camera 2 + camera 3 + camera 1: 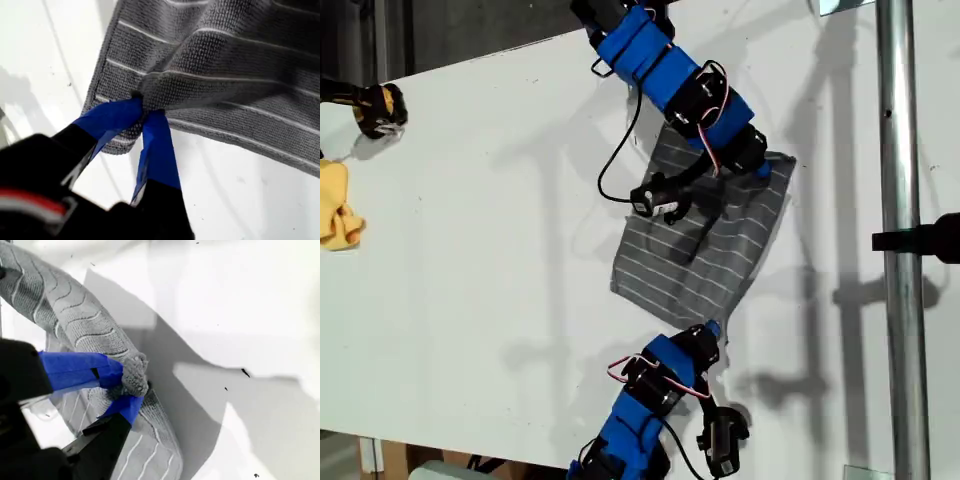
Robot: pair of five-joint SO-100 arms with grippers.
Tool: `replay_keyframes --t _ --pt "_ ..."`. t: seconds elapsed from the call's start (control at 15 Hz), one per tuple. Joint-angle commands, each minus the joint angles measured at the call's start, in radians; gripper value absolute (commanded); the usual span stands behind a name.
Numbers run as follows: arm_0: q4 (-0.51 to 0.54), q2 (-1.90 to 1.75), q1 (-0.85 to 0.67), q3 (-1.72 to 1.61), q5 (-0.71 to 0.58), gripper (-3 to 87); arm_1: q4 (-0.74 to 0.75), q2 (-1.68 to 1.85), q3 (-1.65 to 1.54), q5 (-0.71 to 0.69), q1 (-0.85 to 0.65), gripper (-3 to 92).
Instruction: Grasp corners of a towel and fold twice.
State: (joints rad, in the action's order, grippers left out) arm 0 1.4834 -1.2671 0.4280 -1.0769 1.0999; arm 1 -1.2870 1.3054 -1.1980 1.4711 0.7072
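Gripping the towel (pixel 705 235), your first gripper (pixel 145 112) and second gripper (pixel 125 382) each clench a corner; folding looks barely begun.

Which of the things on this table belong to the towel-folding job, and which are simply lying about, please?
Part of the job:
- the towel
- my first gripper, shut on the towel
- my second gripper, shut on the towel

Lying about:
- the yellow cloth at the exterior view's left edge

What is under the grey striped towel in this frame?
Only the white table shows around the towel. One end effector pinches a bunched edge, the other a corner. Whatever lies beneath the cloth's middle is covered and cannot be seen.
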Motion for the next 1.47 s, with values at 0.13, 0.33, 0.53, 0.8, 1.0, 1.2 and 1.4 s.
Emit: replay_keyframes --t 0.13,0.33,0.53,0.8,1.0,1.2,1.4 --pt "0.035 -0.08 -0.058 -0.02 0.051 -1.6 -0.15 0.129 -0.063 0.084 -0.077 0.0" --pt "0.058 -0.081 -0.149 -0.023 -0.015 -1.6 -0.233 0.195 -0.176 0.124 -0.156 0.0" --pt "0.061 -0.083 -0.256 -0.023 -0.118 -1.6 -0.336 0.201 -0.207 0.14 -0.225 0.0" --pt "0.067 -0.069 -0.382 -0.028 -0.245 -1.6 -0.44 0.316 -0.327 0.163 -0.327 0.0" --pt "0.038 -0.052 -0.451 -0.035 -0.314 -1.6 -0.518 0.341 -0.368 0.164 -0.385 0.0" --pt "0.018 -0.026 -0.531 -0.037 -0.385 -1.6 -0.577 0.359 -0.422 0.189 -0.442 0.0" --pt "0.002 -0.015 -0.614 -0.035 -0.456 -1.6 -0.578 0.468 -0.551 0.201 -0.525 0.0"
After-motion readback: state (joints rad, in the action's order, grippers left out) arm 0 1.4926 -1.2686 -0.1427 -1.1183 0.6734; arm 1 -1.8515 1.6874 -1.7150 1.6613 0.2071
